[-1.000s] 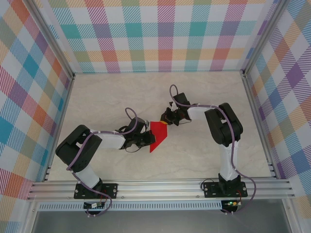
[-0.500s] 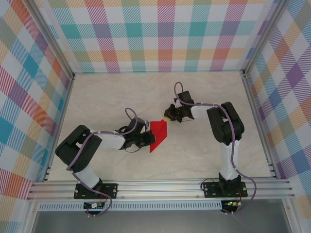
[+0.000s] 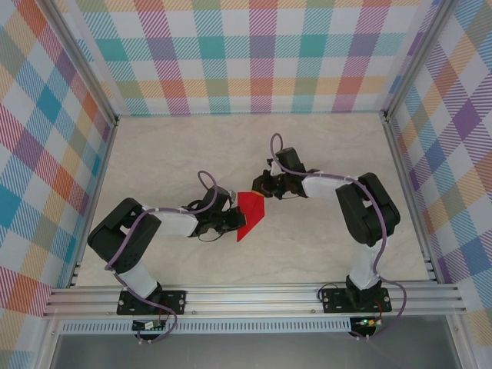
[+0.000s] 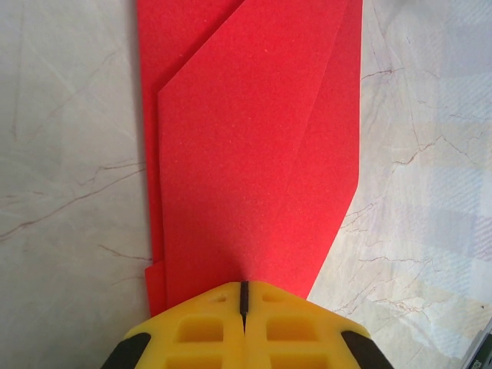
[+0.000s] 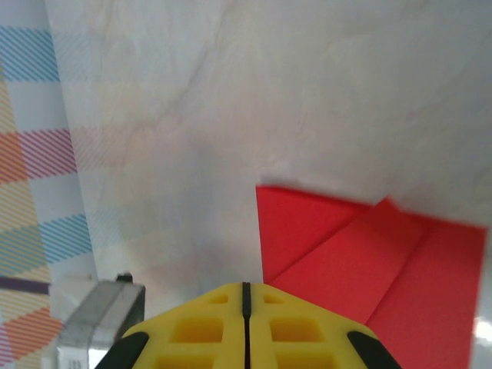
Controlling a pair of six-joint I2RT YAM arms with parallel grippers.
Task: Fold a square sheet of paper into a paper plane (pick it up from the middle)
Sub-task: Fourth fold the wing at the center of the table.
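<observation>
A partly folded red sheet of paper [image 3: 250, 214] is seen flat on the marbled table [image 3: 169, 154] between the arms, its left edge met by the left gripper [image 3: 233, 223], whose fingers are pressed together. The right gripper [image 3: 260, 185], also pressed together, is held just beyond the sheet's far edge. The long axis is laid far-to-near, the narrow tip pointed toward the arm bases.

A robot lab's boxed-in test cell, not a home or a shop.

A black-and-white jointed robot arm [image 3: 131, 238] and its twin [image 3: 361, 207] stand bolted to a silver aluminium rail [image 3: 254, 296] along the near edge of a pale marble-patterned bench [image 3: 177, 154]. Pastel checked wall panels [image 3: 254, 54], held in slim metal corner posts [image 3: 77, 61], close the bench in on three sides.
</observation>
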